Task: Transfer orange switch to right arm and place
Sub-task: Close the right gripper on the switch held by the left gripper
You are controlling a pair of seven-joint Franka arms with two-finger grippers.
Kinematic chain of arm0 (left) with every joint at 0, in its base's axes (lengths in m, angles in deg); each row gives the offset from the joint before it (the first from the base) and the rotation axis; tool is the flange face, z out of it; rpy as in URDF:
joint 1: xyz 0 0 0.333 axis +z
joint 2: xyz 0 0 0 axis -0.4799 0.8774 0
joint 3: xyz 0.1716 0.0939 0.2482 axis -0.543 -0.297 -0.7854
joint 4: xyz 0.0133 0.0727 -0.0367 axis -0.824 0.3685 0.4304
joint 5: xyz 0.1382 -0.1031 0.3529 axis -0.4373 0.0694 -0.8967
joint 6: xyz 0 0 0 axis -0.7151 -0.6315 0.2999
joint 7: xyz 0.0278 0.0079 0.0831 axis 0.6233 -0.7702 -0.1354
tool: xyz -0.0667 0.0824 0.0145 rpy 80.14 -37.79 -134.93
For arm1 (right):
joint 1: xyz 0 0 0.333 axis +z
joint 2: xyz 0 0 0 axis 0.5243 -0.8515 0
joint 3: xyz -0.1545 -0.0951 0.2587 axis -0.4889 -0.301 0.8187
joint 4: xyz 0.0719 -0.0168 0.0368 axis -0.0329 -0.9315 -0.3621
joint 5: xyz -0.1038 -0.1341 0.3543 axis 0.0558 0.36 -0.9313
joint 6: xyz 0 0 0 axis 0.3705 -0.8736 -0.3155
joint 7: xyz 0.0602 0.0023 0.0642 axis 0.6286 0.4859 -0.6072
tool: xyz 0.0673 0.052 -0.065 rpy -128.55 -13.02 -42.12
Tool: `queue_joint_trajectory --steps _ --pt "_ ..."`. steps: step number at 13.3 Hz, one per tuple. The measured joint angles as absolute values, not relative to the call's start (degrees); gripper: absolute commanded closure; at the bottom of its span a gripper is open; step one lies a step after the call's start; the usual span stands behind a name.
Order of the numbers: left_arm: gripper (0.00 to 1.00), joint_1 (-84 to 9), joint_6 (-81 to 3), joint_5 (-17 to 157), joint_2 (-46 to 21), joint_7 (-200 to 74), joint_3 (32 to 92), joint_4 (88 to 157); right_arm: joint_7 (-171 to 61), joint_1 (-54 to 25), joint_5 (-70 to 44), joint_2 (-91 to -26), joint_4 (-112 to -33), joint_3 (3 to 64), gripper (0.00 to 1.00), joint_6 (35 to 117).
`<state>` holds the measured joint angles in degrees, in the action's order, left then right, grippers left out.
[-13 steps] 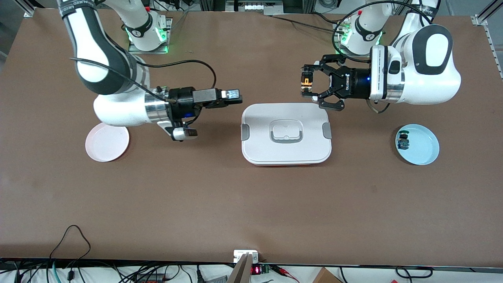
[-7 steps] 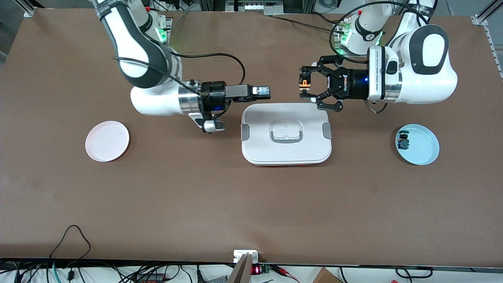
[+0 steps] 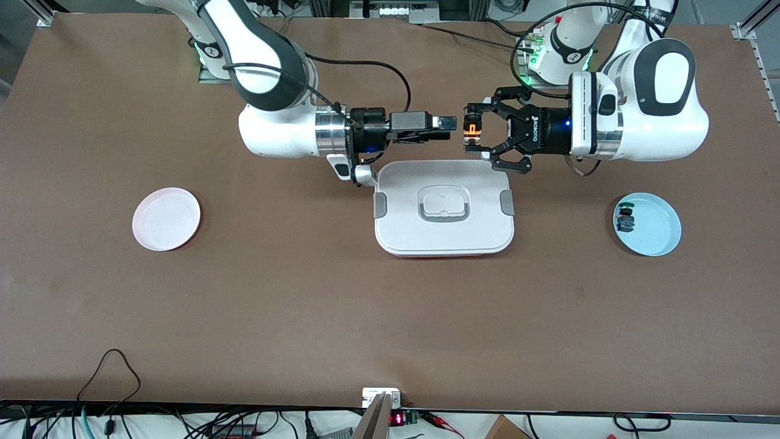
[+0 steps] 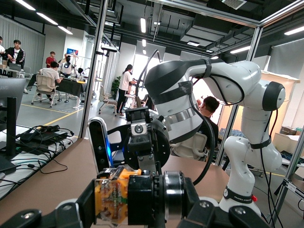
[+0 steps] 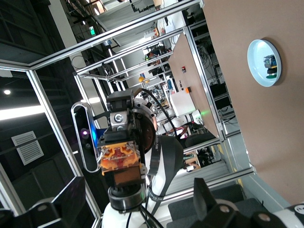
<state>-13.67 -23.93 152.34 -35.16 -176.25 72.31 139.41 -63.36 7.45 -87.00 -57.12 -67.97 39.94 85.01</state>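
The orange switch (image 3: 470, 128), black-bodied with an orange block, is clamped in my left gripper (image 3: 474, 129), the wide ROBOTIQ one, held in the air over the table beside the white box's edge. In the left wrist view the switch (image 4: 118, 195) fills the space between the left gripper's fingers (image 4: 71, 211). My right gripper (image 3: 450, 124), slim and black, is open and points at the switch from the right arm's end, a small gap away. In the right wrist view the switch (image 5: 121, 164) sits ahead of my open right gripper (image 5: 137, 206).
A white lidded box (image 3: 396, 238) sits mid-table below both grippers. A pink plate (image 3: 166, 218) lies toward the right arm's end. A light blue plate (image 3: 658, 225) toward the left arm's end holds a small blue-and-green switch (image 3: 624, 219).
My right arm has swung from near the pink plate toward the left gripper, bringing its gripper close to the switch. The left arm has stayed almost still, holding the switch.
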Motion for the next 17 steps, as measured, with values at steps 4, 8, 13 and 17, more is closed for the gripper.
queue_joint_trajectory --steps 4,8,13,17 --pt "0.97 -13.67 -23.95 152.34 -35.16 -176.48 72.32 139.42 -63.48 7.41 -87.1 -57.11 -67.24 40.08 0.0 86.29" --pt "0.97 -13.67 -24.09 152.46 -35.16 -176.85 72.32 139.46 -63.8 7.33 -88.71 -57.19 -66.52 40.04 0.0 87.43" --pt "0.98 -14.3 -29.98 157.44 -35.16 -177.02 75.88 139.64 -67.2 7.49 -89.18 -57.95 -65.86 40.08 0.0 89.13" --pt "0.99 -14.13 -30.56 157.73 -34.96 -179.81 76.3 139.99 -67.55 7.66 -89.47 -58.59 -64.46 40.18 0.01 90.02"
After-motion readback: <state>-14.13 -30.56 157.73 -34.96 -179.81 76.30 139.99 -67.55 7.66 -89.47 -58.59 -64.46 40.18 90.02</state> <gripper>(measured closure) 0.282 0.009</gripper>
